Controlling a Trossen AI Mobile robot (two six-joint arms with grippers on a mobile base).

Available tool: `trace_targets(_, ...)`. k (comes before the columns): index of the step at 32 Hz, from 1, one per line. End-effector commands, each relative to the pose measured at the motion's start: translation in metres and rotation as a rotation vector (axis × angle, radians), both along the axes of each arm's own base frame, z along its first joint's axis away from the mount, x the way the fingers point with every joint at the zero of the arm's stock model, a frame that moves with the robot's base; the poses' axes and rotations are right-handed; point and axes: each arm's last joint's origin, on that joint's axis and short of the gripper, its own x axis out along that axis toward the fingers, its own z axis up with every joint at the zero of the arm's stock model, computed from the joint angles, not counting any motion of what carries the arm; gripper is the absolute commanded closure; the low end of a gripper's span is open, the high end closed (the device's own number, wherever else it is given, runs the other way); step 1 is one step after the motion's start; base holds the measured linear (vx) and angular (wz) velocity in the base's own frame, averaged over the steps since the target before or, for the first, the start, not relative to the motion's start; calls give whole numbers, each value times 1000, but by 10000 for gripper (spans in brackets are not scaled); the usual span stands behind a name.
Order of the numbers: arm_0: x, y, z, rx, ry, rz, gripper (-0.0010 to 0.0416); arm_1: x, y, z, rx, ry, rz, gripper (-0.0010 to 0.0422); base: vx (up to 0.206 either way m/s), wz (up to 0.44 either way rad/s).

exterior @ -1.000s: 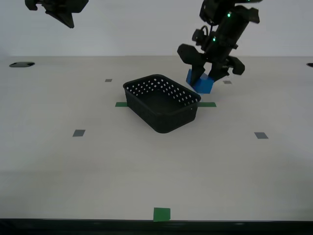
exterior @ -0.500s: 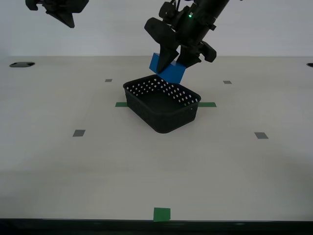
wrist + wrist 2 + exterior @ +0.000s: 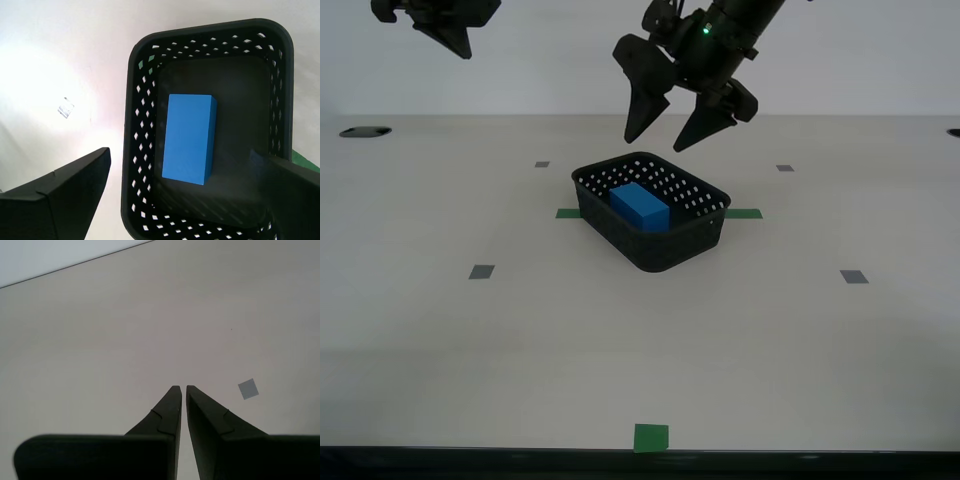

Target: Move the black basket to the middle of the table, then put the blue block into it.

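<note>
**Blue block is sitting in the basket, both hands are empty**

Standing here looking at the rig, so here's the scene from biggest to smallest.

The worktop (image 3: 440, 330) is a wide pale beige surface that fills most of the exterior view. On it, roughly in the middle, sits the black basket (image 3: 665, 250), turned a bit askew, with rows of little holes along its walls. It straddles the green tape strip (image 3: 744, 213), which pokes out on both sides of it.

Up above the basket, at about 12 o'clock from it, hangs my first hand (image 3: 665, 135), fingers spread wide apart and gripping nothing. Its own camera looks straight down into the basket (image 3: 131, 150) between those spread fingers.

My second hand (image 3: 460, 45) is way off at roughly 10 o'clock from the basket, high above the worktop. In its wrist view (image 3: 182, 389) the fingers are pressed together with just a sliver between the tips and nothing in them.

The blue block (image 3: 639, 207) lies flat on the basket floor, at an angle, free of either hand. The first wrist view shows the block (image 3: 189, 138) nearer one long wall than the other.

Smallest stuff: a green tape square (image 3: 651, 438) at the worktop's near edge, around 6 o'clock from the basket, and a grey tape square (image 3: 481, 271) at about 8 o'clock.
</note>
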Motion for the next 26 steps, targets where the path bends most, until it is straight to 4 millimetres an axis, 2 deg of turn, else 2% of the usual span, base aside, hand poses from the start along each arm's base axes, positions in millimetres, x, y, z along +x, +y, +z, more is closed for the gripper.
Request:
trace_targets(1,0,0,0,1,-2,0,44,0,0,0,1,0,-5,401,0,0)
trace_targets(5,0,0,1,2,-4,0,53,0,0,0,1,-1,-5,401,0,0)
trace_targets(18,0,0,1,3,-6,0,22,0,0,1,1,-7,-5,401,0,0)
trace_targets(26,0,0,1,3,-6,0,55,1,0,1,1,-9,-5,401,0,0)
